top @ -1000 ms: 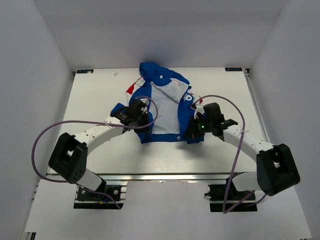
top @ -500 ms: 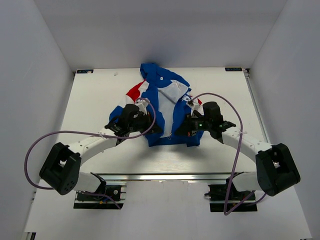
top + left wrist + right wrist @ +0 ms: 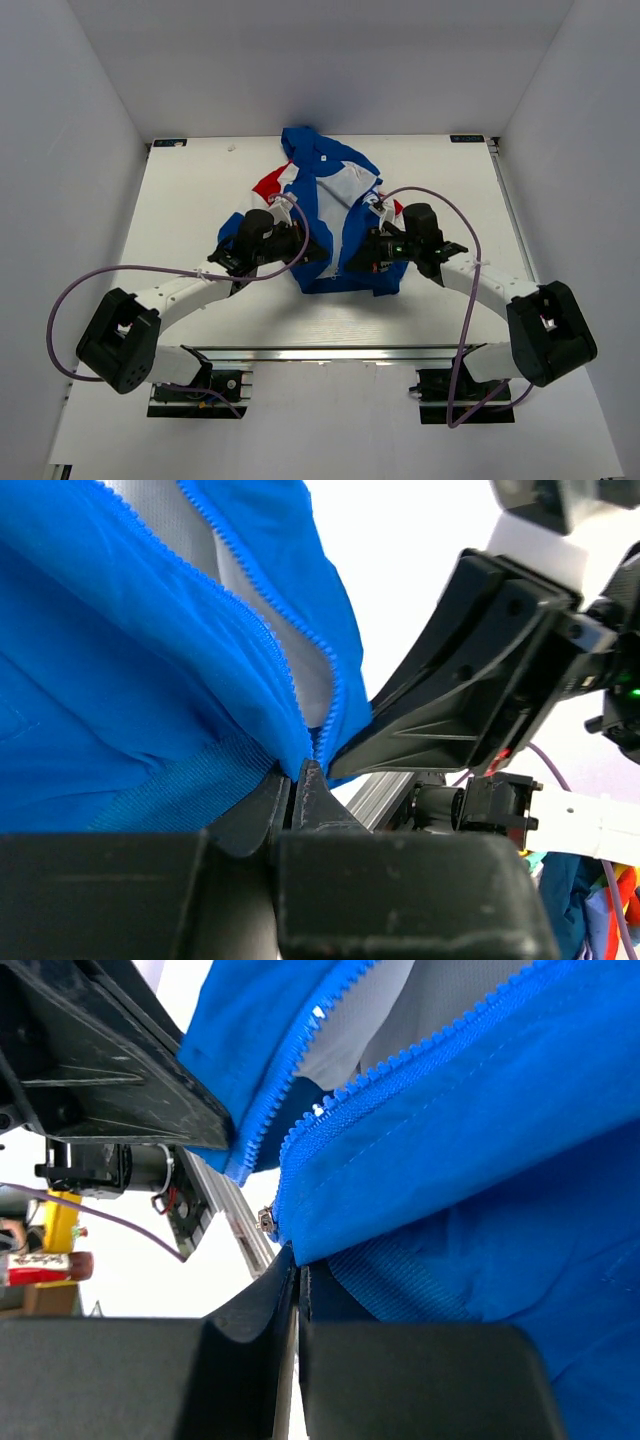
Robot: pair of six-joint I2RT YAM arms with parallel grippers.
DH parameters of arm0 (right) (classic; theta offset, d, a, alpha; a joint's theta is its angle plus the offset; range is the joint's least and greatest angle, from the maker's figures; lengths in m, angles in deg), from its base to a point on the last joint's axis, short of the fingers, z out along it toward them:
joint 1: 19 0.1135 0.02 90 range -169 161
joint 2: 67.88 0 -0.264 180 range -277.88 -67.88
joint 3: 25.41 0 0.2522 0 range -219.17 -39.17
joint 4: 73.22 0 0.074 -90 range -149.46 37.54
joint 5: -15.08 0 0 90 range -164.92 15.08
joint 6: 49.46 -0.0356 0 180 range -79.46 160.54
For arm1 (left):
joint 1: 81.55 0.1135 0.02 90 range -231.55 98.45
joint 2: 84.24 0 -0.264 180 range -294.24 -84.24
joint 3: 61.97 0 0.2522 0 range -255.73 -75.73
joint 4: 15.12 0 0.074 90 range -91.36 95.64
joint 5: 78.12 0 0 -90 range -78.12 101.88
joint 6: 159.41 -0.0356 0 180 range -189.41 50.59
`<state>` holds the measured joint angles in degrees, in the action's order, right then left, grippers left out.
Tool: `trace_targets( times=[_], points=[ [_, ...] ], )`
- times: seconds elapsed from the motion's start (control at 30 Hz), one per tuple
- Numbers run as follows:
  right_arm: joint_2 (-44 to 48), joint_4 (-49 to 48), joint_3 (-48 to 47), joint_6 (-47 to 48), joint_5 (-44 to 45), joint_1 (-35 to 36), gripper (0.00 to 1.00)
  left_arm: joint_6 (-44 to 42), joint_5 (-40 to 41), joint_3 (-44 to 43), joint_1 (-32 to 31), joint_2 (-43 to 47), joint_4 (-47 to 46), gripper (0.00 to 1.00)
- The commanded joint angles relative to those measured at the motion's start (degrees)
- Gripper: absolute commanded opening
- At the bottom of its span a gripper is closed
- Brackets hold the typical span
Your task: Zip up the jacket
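The royal-blue jacket (image 3: 322, 195) with red and white panels lies on the white table, collar to the far side, its front partly open and white lining showing. My left gripper (image 3: 312, 256) is shut on the bottom hem of the left front panel (image 3: 150, 680), next to its blue zipper teeth (image 3: 255, 620). My right gripper (image 3: 358, 262) is shut on the bottom hem of the right front panel (image 3: 480, 1160); the small metal zipper slider (image 3: 266, 1221) sits at the hem just above the jaws. The two grippers stand close together at the hem.
The white table (image 3: 180, 210) has white walls on three sides. An aluminium rail (image 3: 330, 352) runs along the near edge by the arm bases. Purple cables (image 3: 440, 195) loop over both arms.
Both grippers have drawn inward, pulling the two front panels together; the wide white lining gap has narrowed to a thin strip down the middle.
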<state>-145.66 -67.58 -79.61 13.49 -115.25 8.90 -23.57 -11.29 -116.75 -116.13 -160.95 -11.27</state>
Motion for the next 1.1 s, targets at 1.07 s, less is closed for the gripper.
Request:
trace_targets(
  times=[1.07],
  points=[
    [-0.18,-7.52,0.02,-6.09,-5.19,0.84,0.00,1.62,-1.26,3.84,-1.27,4.02,-7.84,0.00]
  ],
)
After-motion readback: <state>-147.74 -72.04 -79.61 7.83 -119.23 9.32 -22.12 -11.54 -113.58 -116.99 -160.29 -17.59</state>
